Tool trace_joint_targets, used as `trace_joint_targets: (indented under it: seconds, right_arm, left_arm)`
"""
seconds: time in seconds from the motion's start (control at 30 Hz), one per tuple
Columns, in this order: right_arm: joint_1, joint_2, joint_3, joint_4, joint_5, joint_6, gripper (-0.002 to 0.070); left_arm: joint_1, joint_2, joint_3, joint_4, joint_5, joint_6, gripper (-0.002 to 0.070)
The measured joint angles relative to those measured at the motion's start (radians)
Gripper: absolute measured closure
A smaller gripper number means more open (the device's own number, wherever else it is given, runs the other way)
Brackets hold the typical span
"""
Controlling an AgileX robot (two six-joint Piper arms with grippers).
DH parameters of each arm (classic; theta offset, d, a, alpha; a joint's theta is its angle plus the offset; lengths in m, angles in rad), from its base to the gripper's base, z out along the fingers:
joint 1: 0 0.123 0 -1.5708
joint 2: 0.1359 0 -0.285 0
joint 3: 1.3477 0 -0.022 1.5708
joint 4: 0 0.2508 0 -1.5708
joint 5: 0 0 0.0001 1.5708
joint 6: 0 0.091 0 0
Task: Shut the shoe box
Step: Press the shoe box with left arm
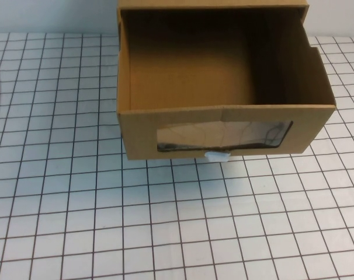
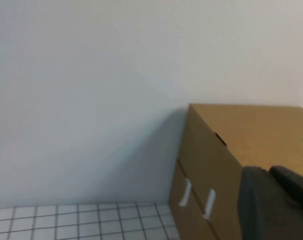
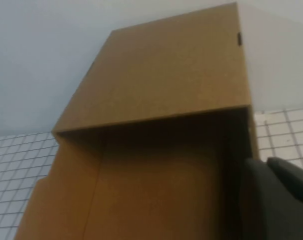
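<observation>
Shoe box [image 1: 224, 125] stands at the far middle of the gridded table [image 1: 165, 233], its drawer pulled out toward the robot, window in front with the white knob [image 1: 218, 156] just below it. Left gripper [image 2: 276, 205] is high up in front of the box and to its left, right gripper [image 3: 279, 192] high up in front of the drawer; both are closed.

Box [image 1: 224, 119]: on the table [image 1: 107, 221], at its far side, drawer pulled out toward the robot.
Knob [image 1: 218, 156]: on the drawer front, just below the window [image 1: 224, 135].
Left gripper [image 2: 274, 200]: high up, in front of the box and to its left.
Right gripper [image 3: 279, 192]: high up, in front of the open drawer.
</observation>
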Motion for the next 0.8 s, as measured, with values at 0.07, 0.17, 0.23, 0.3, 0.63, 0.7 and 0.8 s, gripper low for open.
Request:
trace_joint_targets:
  seconds: [0.07,0.17,0.23,0.3,0.63,0.7,0.8]
  right_arm:
    - [0.000,0.041,-0.002,0.054,-0.014,-0.002,0.0689]
    - [0.000,0.097,-0.002,0.109,-0.032,-0.023,0.0689]
    - [0.009,0.132,-0.002,0.166,-0.030,-0.143,0.0689]
    - [0.029,0.162,-0.002,0.237,0.002,-0.329,0.0689]
    - [0.197,0.322,-0.002,0.632,0.296,-1.208,0.0689]
    - [0.220,0.351,0.003,0.643,0.317,-1.287,0.0689]
    - [0.249,0.379,0.042,0.646,0.313,-1.389,0.0689]
  left_arm:
    - [-0.054,0.063,-0.037,-0.065,0.025,0.106,0.0680]
    - [-0.132,0.182,-0.129,-0.131,0.081,0.234,0.0680]
    - [-0.173,0.264,-0.204,-0.146,0.127,0.288,0.0680]
    - [-0.204,0.351,-0.290,-0.153,0.165,0.315,0.0680]
    - [-0.218,0.852,-0.827,-0.523,0.490,0.618,0.0680]
    - [-0.218,0.937,-0.926,-0.566,0.546,0.630,0.0680]
    - [-0.216,1.067,-1.039,-0.608,0.608,0.616,0.0680]
